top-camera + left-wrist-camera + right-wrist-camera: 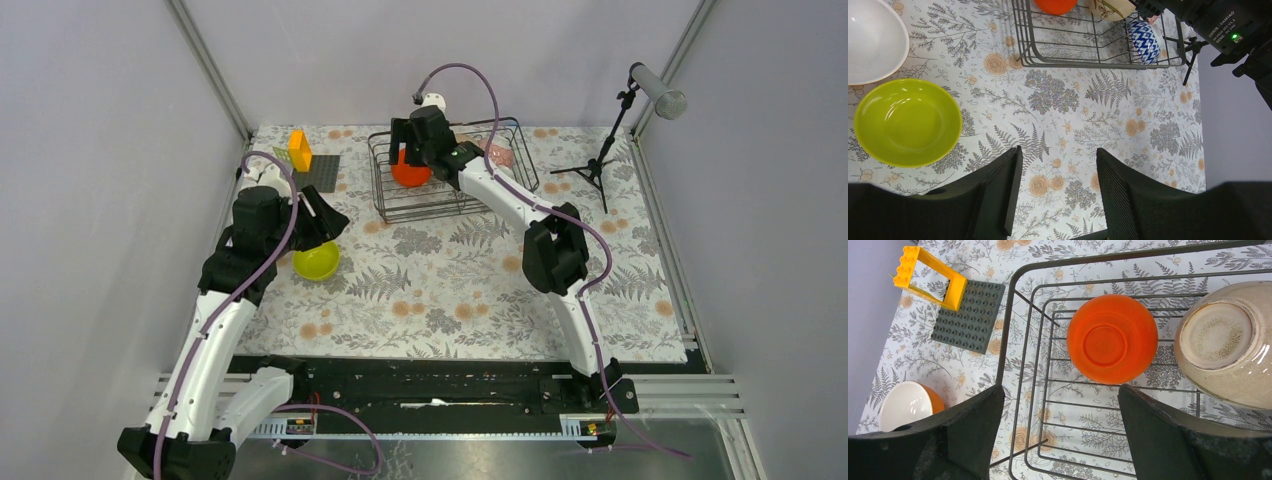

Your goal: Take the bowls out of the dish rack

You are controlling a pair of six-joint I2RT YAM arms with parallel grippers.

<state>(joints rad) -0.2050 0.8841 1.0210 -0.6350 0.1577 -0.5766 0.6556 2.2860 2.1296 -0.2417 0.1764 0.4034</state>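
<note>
R gripper [1063, 440] was spread wide w/ nothing in it, poised over an upside-down orange bowl [1112, 338] inside the dish rack [450, 200]. Cream bowl [1228, 340] lay just beside that one, also in the rack, as did a blue-and-white bowl [1143, 40]. L gripper [1058, 200] was partly open & empty above the table [1148, 140], near a yellow-green bowl [908, 122] and a 2nd orange bowl [908, 402], both upright out on the table.
</note>
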